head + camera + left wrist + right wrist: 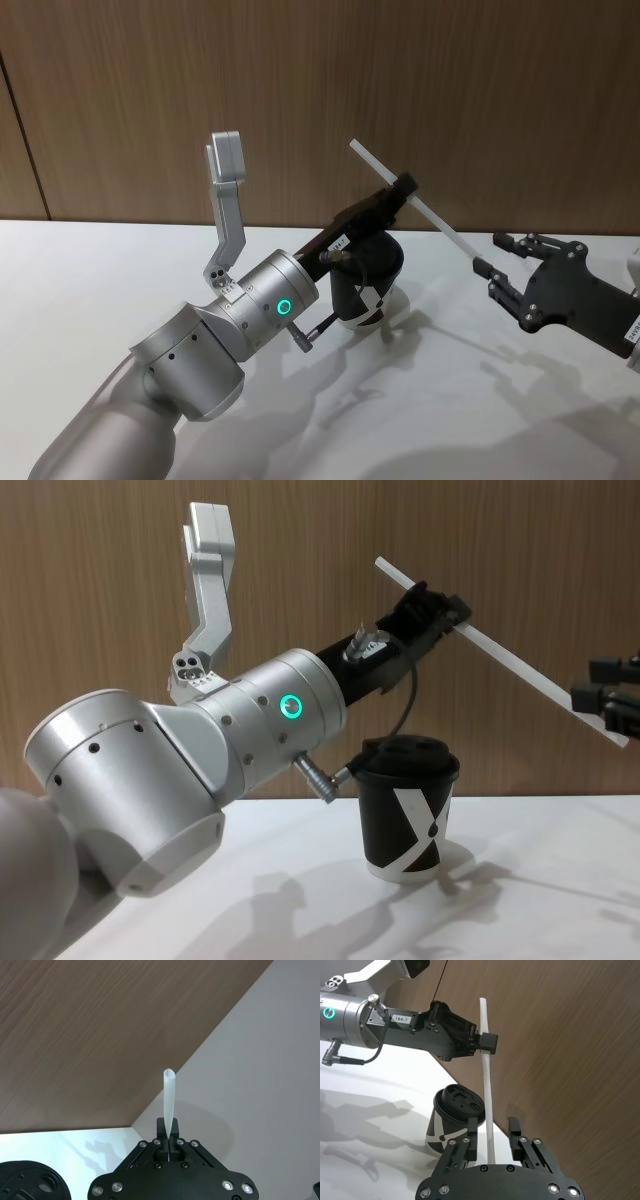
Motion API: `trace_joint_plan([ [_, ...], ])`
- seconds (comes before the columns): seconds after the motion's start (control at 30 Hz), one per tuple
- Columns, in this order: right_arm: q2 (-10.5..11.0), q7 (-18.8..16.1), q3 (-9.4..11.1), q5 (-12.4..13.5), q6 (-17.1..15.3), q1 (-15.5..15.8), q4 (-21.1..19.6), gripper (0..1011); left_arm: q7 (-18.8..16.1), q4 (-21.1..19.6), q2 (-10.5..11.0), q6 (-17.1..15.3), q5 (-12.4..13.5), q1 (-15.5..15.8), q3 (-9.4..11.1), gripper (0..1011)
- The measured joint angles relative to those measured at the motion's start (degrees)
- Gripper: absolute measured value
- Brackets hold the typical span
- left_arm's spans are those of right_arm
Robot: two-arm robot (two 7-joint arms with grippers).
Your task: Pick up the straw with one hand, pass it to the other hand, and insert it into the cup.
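Straw (520, 665) is up in the air, tilted, high end toward the wood wall and low end sloping down to the robot's right, well clear of the tabletop (100, 280). The left tool (405, 186) is clenched on it about a third of the way down from the top, pads pinching it crosswise. At the low end the right tool (491, 1127) sits with its fingers spread. The straw runs through the gap between them, and from the right wrist view neither finger looks to be touching it. The cup (405, 815) stands below on the tabletop, lid on, under the left tool and a little toward the robot.

It's a long, thin, straight white tube, longer than the cup is tall. The left wrist view looks along it to the open mouth at the top.

As for how it handles, I'd call it almost weightless, hollow and thin-walled. It should be stiff enough to hold its line from one grip, but easy to flatten or kink under a hard squeeze. The plastic looks smooth, so a loose pinch may let it swivel or slide. The left tool's hold looks right to me: square across the tube, in the upper part, with a long free length below. The opening in the lid looks small, so the low end needs steady aim, and any wobble at the grip will show up bigger at the tip.
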State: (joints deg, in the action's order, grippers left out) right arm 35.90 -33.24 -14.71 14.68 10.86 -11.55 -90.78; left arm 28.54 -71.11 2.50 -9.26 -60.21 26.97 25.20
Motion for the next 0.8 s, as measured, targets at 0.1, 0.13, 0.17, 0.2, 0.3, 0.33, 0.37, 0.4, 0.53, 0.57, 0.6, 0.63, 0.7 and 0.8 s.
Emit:
trace_joint_plan([
  [0.1,0.0,0.0,0.0,0.0,0.0,0.0,0.0,427,0.0,0.0,0.0,0.0,0.0,0.0,0.0,7],
  [0.13,0.0,0.0,0.0,0.0,0.0,0.0,0.0,487,0.0,0.0,0.0,0.0,0.0,0.0,0.0,7],
  [0.17,0.0,0.0,0.0,0.0,0.0,0.0,0.0,487,0.0,0.0,0.0,0.0,0.0,0.0,0.0,8],
  [0.2,0.0,0.0,0.0,0.0,0.0,0.0,0.0,507,0.0,0.0,0.0,0.0,0.0,0.0,0.0,7],
  [0.3,0.0,0.0,0.0,0.0,0.0,0.0,0.0,627,0.0,0.0,0.0,0.0,0.0,0.0,0.0,7],
  [0.33,0.0,0.0,0.0,0.0,0.0,0.0,0.0,647,0.0,0.0,0.0,0.0,0.0,0.0,0.0,7],
  [0.37,0.0,0.0,0.0,0.0,0.0,0.0,0.0,705,0.0,0.0,0.1,0.0,0.0,0.0,0.1,7],
  [0.4,0.0,0.0,0.0,0.0,0.0,0.0,0.0,725,0.0,-0.1,0.1,0.0,0.0,0.0,0.1,7],
  [0.53,0.0,0.0,0.0,0.0,0.0,0.0,0.0,840,-0.2,-0.4,0.4,0.4,0.4,0.0,0.3,7],
  [0.57,0.0,0.0,0.0,0.0,0.0,0.0,0.0,873,-0.2,-0.5,0.5,0.4,0.6,0.0,0.4,7],
  [0.6,0.0,0.0,0.0,0.0,0.0,0.0,0.0,890,-0.4,-0.7,0.8,0.6,0.9,0.0,0.6,7],
  [0.63,0.0,0.0,0.0,0.0,0.0,0.0,0.0,919,-0.4,-0.9,0.9,0.8,1.1,0.0,0.7,7],
  [0.7,0.0,0.0,0.0,0.0,0.0,0.0,0.0,984,-0.5,-1.1,1.1,1.1,1.6,0.0,0.9,7],
  [0.8,0.0,0.0,0.0,0.0,0.0,0.0,0.0,1001,-0.8,-1.7,1.8,1.7,2.6,0.2,1.3,7],
])
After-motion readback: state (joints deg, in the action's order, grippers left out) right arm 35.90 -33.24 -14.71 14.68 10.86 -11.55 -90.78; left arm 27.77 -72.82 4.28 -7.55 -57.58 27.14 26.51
